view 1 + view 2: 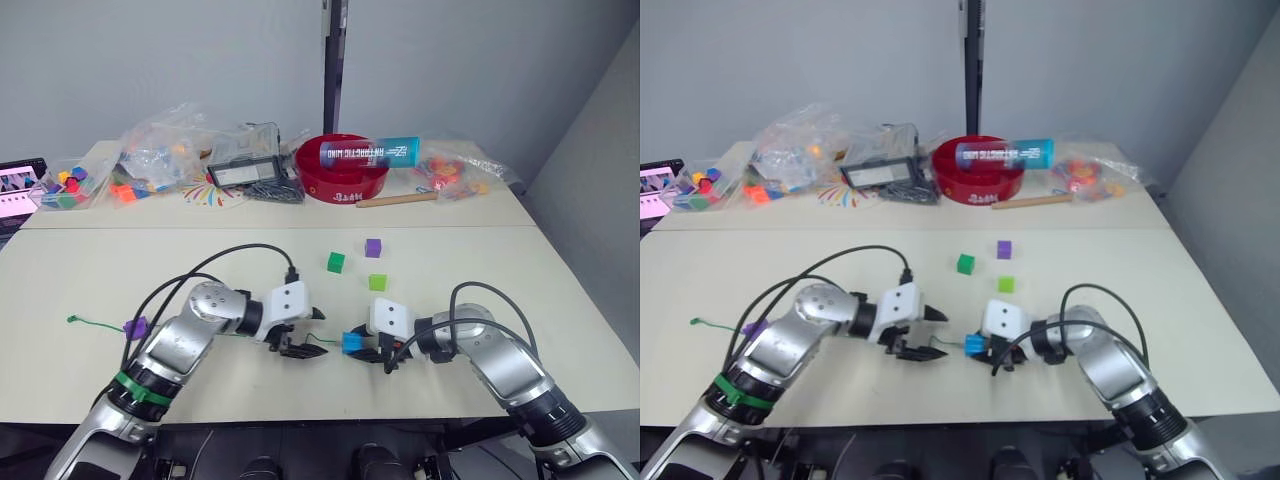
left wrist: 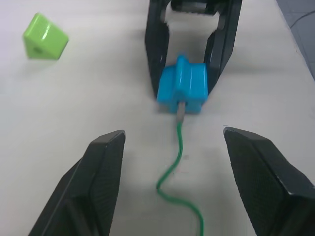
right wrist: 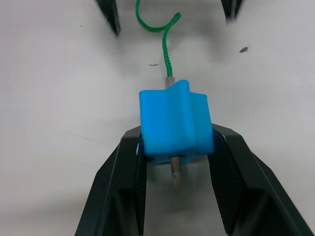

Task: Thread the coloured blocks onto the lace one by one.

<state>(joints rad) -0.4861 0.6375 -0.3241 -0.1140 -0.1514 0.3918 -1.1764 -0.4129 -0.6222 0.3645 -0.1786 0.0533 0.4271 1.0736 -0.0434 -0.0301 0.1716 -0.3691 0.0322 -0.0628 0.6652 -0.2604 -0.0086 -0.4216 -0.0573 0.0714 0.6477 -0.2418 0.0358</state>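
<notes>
Right hand (image 3: 174, 162) pinched blue block (image 3: 174, 120) just above desk (image 1: 500, 270); lace (image 2: 179, 157) tip poked through it. Left hand (image 2: 194, 162) spread, straddling lace. One purple block (image 1: 135, 326) already sat on lace.

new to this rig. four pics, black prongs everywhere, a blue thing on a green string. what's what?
It is a two-armed humanoid robot at a pale table. The two wide pictures come from its head camera; the two close-ups come from cameras on each wrist, looking along that arm's black fingers. The right gripper is shut on a blue block, and the stiff tip of the green lace pokes through it. The left gripper is open, with the lace lying between its fingers. A purple block sits further back on the lace. Loose on the table: a dark green block, a light green block and another purple block.
</notes>
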